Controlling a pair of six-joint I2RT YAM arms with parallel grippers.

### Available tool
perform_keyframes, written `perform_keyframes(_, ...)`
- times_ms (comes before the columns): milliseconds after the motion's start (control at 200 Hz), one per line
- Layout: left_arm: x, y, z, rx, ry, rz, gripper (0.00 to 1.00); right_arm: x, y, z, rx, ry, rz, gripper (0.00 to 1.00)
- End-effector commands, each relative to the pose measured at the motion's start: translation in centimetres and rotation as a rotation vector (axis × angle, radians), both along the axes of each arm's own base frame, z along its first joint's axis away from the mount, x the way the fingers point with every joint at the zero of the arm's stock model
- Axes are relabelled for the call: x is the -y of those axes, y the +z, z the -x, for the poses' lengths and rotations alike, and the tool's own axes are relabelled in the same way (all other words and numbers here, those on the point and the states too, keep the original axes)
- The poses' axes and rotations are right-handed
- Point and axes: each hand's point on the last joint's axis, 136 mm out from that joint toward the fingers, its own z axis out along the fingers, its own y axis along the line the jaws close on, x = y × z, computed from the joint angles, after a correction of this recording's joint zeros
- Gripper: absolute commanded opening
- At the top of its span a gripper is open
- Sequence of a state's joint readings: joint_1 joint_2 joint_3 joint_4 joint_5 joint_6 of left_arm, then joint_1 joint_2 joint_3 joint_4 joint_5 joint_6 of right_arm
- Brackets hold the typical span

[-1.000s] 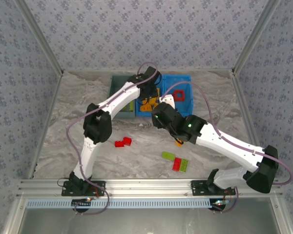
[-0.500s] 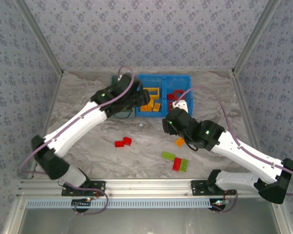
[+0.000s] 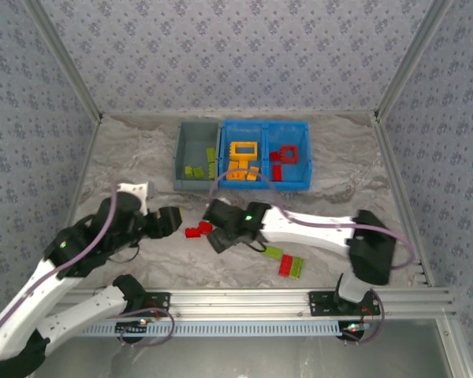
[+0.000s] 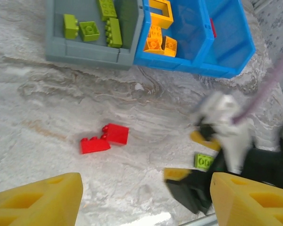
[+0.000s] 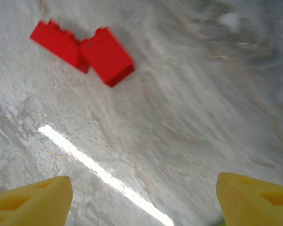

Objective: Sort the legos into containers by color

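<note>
Here, the overhead view shows the sorting partly done. At the far side of the table [image 3: 126, 173], a grey bin [image 3: 191, 142] stands against the left end of a blue tray [image 3: 292, 183] that has two compartments. The bin holds lime-green legos [image 3: 195, 169]. The tray's left compartment holds orange-yellow legos [image 4: 155, 41], among them a hollow frame. Its right compartment holds red legos [image 3: 277, 172], also with a hollow frame.

Loose pieces lie on the table nearer the arms. A red pair [image 3: 197, 230], the two bricks touching each other, sits about midway between the containers and the near edge. Farther right and nearer the edge, a slanted green brick [image 3: 273, 252] lies beside a red brick [image 3: 286, 264] and a second green brick [image 3: 298, 268], which rest side by side.

The left gripper [image 4: 146, 200] hangs to the left of the red pair, its yellow fingers [image 4: 37, 202] spread wide with nothing between them. In its wrist view the pair lies ahead on the table, short of the containers, and the right arm [image 4: 231, 136] appears blurred at the right. The right gripper [image 5: 141, 202] is just to the right of the same pair, likewise spread wide and empty. In its wrist view the two red bricks lie at the upper left, clear of both fingers.
</note>
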State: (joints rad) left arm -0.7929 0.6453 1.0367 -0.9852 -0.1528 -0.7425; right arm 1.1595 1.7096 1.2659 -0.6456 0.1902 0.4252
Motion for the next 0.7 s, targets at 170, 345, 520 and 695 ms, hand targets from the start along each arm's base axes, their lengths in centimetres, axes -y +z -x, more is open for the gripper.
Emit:
perform_keyframes(170,-1.9,0.8,2.7,0.043,-0.028,0.079,0.73,-3.3,-4.6,-2.1,-0.041,0.204,0.121,0.87)
perform_keyframes(345,-2.9,1.3,3.6,0.057,-0.011,0.111,0.74,-4.1,-6.6,-3.5,-0.069,0.242,0.158,0.81)
perform_keyframes(520,-3.1,1.3,3.8,0.057,-0.004,0.127,0.74,-4.2,-7.8,-5.0,-0.087,0.239,0.181,0.75)
perform_keyframes(695,-2.9,1.5,3.6,0.060,-0.005,0.133,0.74,-5.3,-7.9,-5.5,-0.115,0.251,0.138,0.68)
